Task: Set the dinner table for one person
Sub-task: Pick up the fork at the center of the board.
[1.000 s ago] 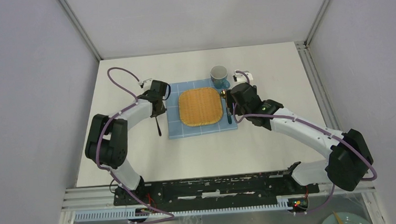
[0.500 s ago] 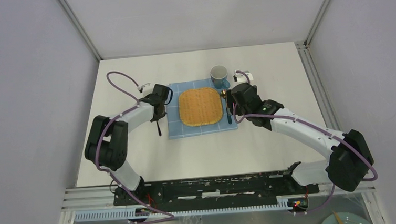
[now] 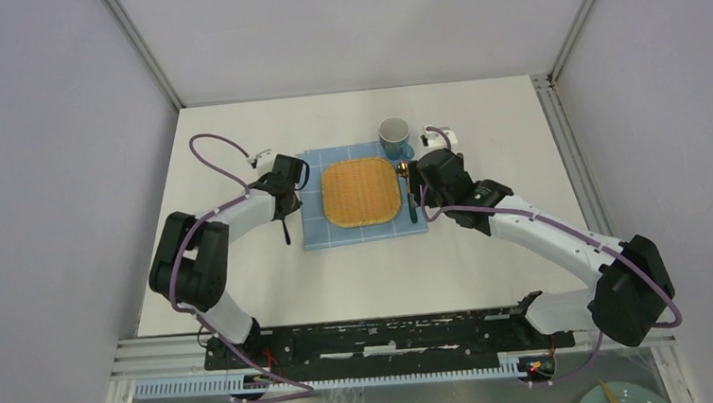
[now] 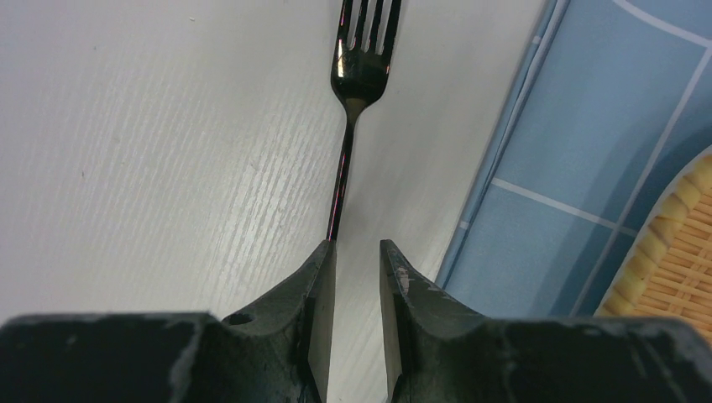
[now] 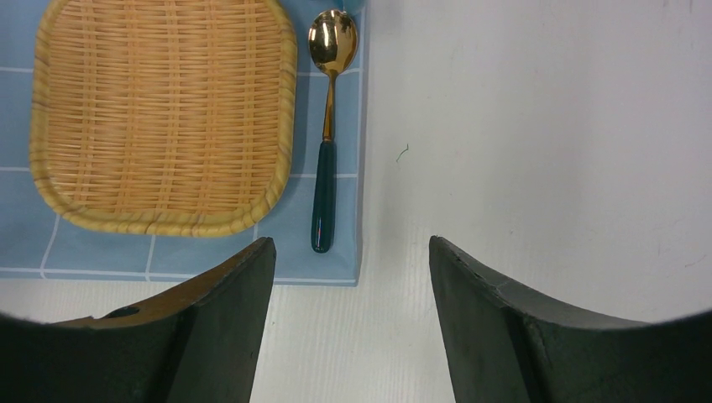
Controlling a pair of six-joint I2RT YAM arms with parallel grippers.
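- Table point(image 3: 481, 136): from the top view it fills the floor of the cell, white and bare at its edges. The setting sits at about its middle.
- A blue cloth point(image 3: 317, 231) marks the place. A basket point(image 3: 362, 192) lies on its centre as the plate, and a mug point(image 3: 394, 137) stands at its far right corner.
- A fork point(image 3: 286, 230) lies on the table just left of the cloth, and a spoon point(image 3: 411, 202) lies on the cloth's right strip. This is the usual order either side of a plate.
- The left arm point(image 3: 239, 205) reaches over the fork and the right arm point(image 3: 525, 223) over the spoon.
- Left wrist: the left gripper point(image 4: 353, 252) is only narrowly open. The fork's handle runs to the tip of one finger and bare table shows in the gap, so it seems to clamp nothing. The fork lies flat, parallel to the cloth's edge.
- Right wrist: the right gripper point(image 5: 353, 248) is wide open and empty. The spoon lies ahead of it, straight beside the basket with its bowl pointing away.
- The setting looks nearly complete.
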